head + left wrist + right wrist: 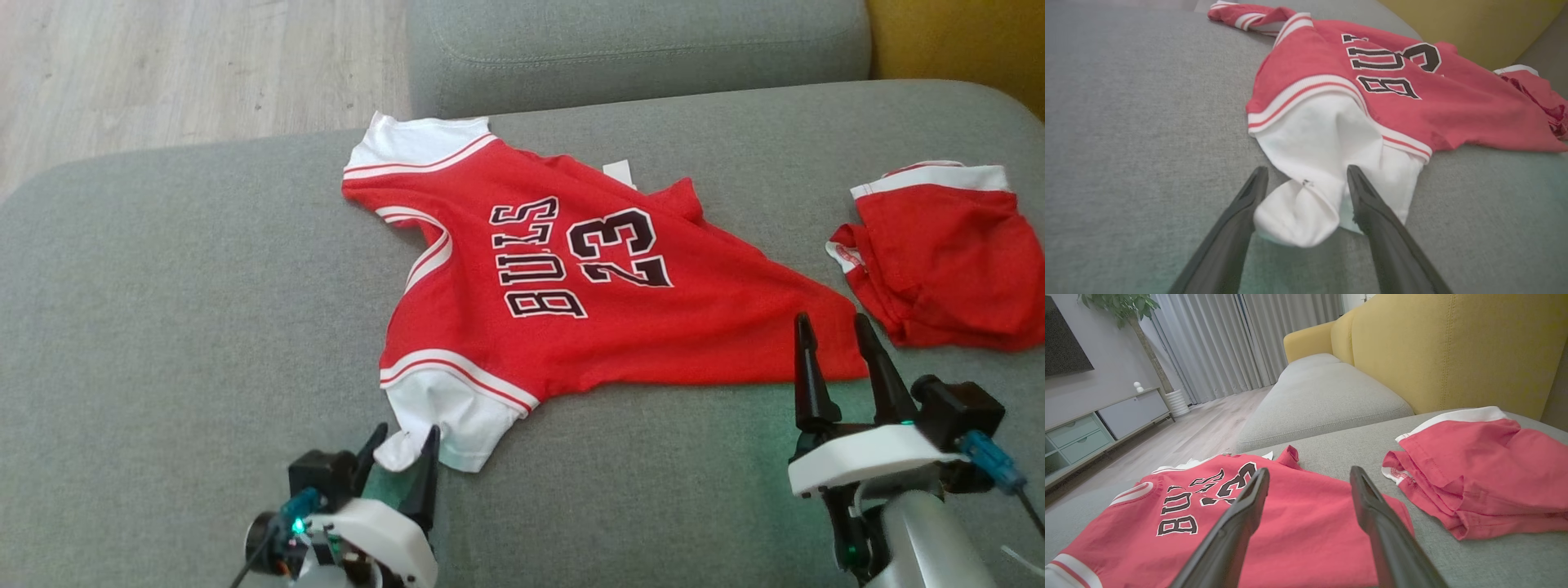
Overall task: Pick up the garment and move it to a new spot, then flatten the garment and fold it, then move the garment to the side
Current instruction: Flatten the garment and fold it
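A red jersey [588, 327] with white sleeves and black "BULLS 23" lettering lies spread, slightly rumpled, on a grey fabric sofa cushion [163, 327]. The left gripper [406, 430], wide open and empty, straddles the tip of the near white sleeve [445, 412], probably to tug it flat. The right gripper [833, 320], likewise open and empty, hovers at the hem corner. Folded red shorts [947, 253] lie nearby.

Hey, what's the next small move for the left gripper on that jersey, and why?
Probably close the left gripper on the white sleeve: its open jaws straddle the sleeve's bunched end, so a grip there could pull the rumpled jersey flat on the grey cushion.
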